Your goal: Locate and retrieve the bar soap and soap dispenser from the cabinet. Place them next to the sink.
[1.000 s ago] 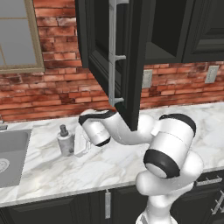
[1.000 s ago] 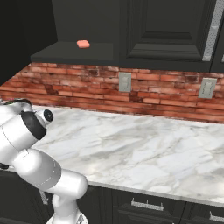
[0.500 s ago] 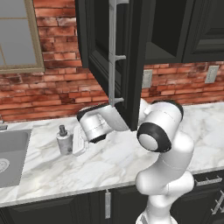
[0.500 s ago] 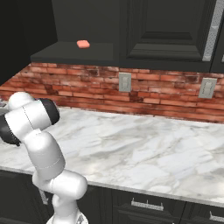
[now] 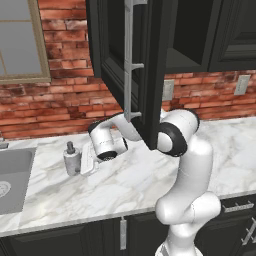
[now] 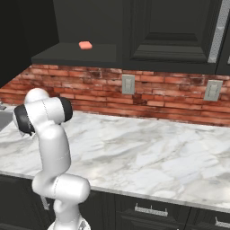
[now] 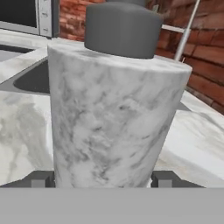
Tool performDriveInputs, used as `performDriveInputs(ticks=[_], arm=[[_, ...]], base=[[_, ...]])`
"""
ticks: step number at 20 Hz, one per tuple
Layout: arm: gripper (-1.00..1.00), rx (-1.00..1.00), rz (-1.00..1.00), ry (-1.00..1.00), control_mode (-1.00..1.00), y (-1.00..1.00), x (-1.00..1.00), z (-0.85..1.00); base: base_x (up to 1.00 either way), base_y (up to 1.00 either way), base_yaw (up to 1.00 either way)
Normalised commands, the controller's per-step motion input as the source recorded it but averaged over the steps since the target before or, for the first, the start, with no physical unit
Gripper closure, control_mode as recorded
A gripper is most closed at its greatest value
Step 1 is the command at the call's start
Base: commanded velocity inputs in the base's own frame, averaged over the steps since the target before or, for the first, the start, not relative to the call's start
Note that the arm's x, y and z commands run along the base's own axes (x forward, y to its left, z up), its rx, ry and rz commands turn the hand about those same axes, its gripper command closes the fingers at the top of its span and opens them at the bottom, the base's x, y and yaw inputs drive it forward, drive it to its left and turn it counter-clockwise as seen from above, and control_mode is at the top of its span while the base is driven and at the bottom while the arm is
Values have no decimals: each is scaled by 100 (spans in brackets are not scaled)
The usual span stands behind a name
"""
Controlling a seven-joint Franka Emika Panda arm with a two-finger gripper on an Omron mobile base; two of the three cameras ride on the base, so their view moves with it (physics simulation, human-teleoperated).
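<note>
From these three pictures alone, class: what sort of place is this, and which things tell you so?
A home kitchen, most likely. A steel sink is set into a marble counter against a brick wall, an open wall cabinet hangs above, and a soap dispenser is held in the gripper beside the sink.

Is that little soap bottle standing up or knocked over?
Upright: the soap dispenser is held in the gripper with its pump on top, beside the sink.
</note>
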Motion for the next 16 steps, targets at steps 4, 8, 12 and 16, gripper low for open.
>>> performDriveInputs(ticks=[4,8,12,16], arm=[[100,3,-2,-4,-100,9,32,-28],[100,4,-2,-6,-100,6,29,-30],[100,4,-1,-7,-100,8,27,-34],[100,1,0,-8,-100,17,22,-37]], base=[[0,0,0],[0,0,0],[0,0,0],[0,0,0]])
